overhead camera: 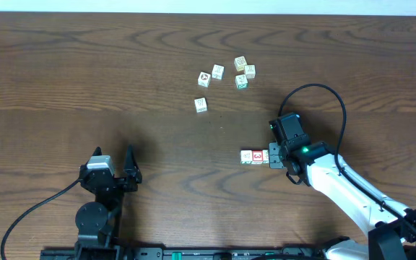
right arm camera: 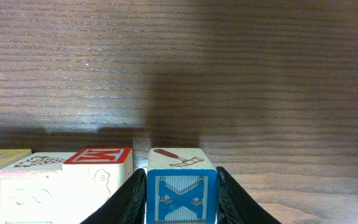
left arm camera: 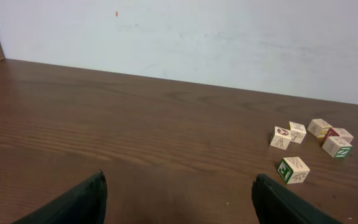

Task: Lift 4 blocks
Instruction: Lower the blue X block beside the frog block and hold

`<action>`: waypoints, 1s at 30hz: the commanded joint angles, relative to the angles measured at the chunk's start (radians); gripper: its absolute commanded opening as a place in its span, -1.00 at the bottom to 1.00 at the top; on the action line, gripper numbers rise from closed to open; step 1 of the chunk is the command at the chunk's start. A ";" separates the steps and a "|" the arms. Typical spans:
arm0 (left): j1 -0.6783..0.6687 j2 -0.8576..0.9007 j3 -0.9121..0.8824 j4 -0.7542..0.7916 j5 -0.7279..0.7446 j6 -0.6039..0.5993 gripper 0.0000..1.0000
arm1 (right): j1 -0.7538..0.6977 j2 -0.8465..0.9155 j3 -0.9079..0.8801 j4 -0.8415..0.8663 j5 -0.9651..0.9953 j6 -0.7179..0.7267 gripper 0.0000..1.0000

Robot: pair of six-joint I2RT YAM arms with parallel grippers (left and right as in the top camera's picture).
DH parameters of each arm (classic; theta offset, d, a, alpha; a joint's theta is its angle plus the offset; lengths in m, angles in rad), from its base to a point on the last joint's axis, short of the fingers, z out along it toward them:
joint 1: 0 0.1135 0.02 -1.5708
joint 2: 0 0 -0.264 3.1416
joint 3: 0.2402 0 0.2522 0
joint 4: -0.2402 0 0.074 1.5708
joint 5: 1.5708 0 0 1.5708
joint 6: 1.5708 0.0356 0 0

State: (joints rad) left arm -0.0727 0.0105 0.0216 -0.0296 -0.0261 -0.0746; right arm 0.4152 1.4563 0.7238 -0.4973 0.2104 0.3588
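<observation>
Right wrist: I am seeing the right claw (right arm camera: 180, 185) pinching the blue-faced block (right arm camera: 180, 200) just beside the red-faced block (right arm camera: 98, 157); the left claw (left arm camera: 179, 182) is hanging spread wide.

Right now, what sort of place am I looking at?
Probably a robot lab bench, not a home: a wood-grain table against a plain white wall, scattered picture blocks, and two robot arms, the left claw open, the right claw closed on a blue block.

Table (overhead camera: 85, 72) left open; cube cluster (overhead camera: 217, 71), block row (overhead camera: 251, 156) obstruct centre-right, seemingly tight.
</observation>
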 commanded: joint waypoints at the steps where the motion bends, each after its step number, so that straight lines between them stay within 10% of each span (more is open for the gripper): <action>1: 0.006 -0.005 -0.018 -0.041 -0.023 -0.001 0.50 | -0.004 0.005 -0.022 0.005 0.017 0.030 -0.37; 30: 0.006 -0.005 -0.018 -0.041 -0.023 -0.001 0.50 | -0.004 0.004 -0.021 0.101 -0.005 0.029 -0.15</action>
State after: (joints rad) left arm -0.0727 0.0105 0.0216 -0.0292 -0.0261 -0.0746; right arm 0.4152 1.4578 0.6781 -0.3988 0.2050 0.3794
